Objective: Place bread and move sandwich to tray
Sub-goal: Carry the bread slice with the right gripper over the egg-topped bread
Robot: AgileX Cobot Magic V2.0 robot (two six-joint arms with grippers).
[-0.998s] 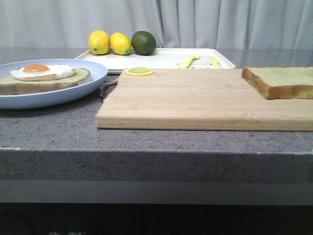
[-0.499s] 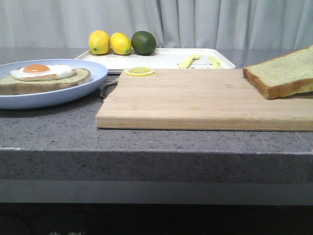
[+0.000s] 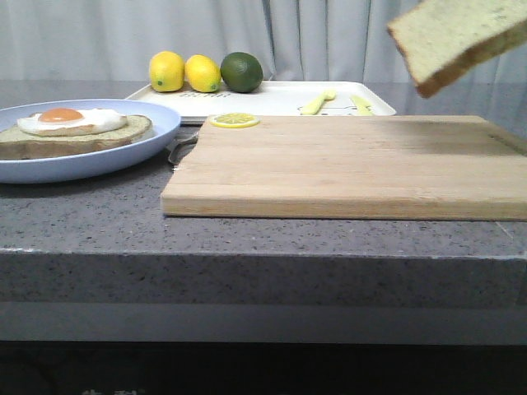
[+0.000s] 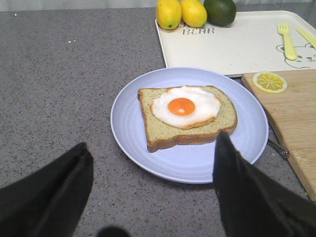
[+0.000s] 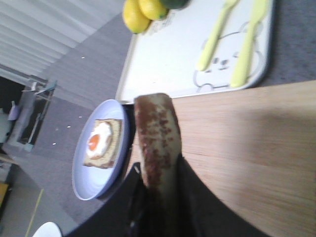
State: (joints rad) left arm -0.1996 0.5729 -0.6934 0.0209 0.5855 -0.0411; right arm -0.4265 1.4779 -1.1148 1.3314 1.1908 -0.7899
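On the table [image 3: 247,239]: plate [image 3: 123,148] at left, holding the sandwich [image 3: 78,132]. Cutting board [image 3: 346,164] to its right, near the table's front edge. Lemon slice [image 3: 235,120] on the board's back left corner. Tray [image 3: 272,100] behind board and plate; two lemons [image 3: 167,71] [image 3: 203,72] and a lime [image 3: 242,72] along its back left, fork [image 3: 317,102] and knife [image 3: 361,104] at its right. Bread [image 3: 457,37] in the air above the board's right end (tilted, touching nothing below), clamped in the right gripper [image 5: 159,197] jaws.
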